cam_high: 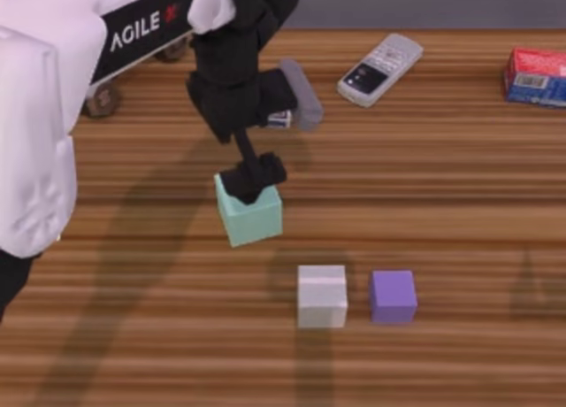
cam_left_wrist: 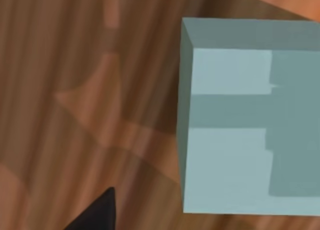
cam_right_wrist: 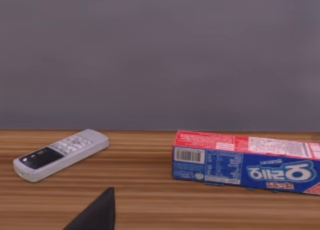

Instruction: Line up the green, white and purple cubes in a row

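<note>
Now left gripper (cam_high: 253, 184) atop pale mint green cube (cam_high: 254, 218), grip state unclear.

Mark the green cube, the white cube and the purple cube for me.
green cube (cam_high: 256, 219), top view, its front face below the gripper.
white cube (cam_high: 322, 286), top view, its top face.
purple cube (cam_high: 393, 289), top view, its top face.

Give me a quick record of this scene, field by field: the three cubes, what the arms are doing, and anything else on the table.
green cube: left of the other two and farther back, not in line
white cube: front, beside the purple one
purple cube: right of white, small gap
left gripper: over the green cube's top
right arm: not seen in the top view
remote: back of the table
blue and red box: back right edge
</note>
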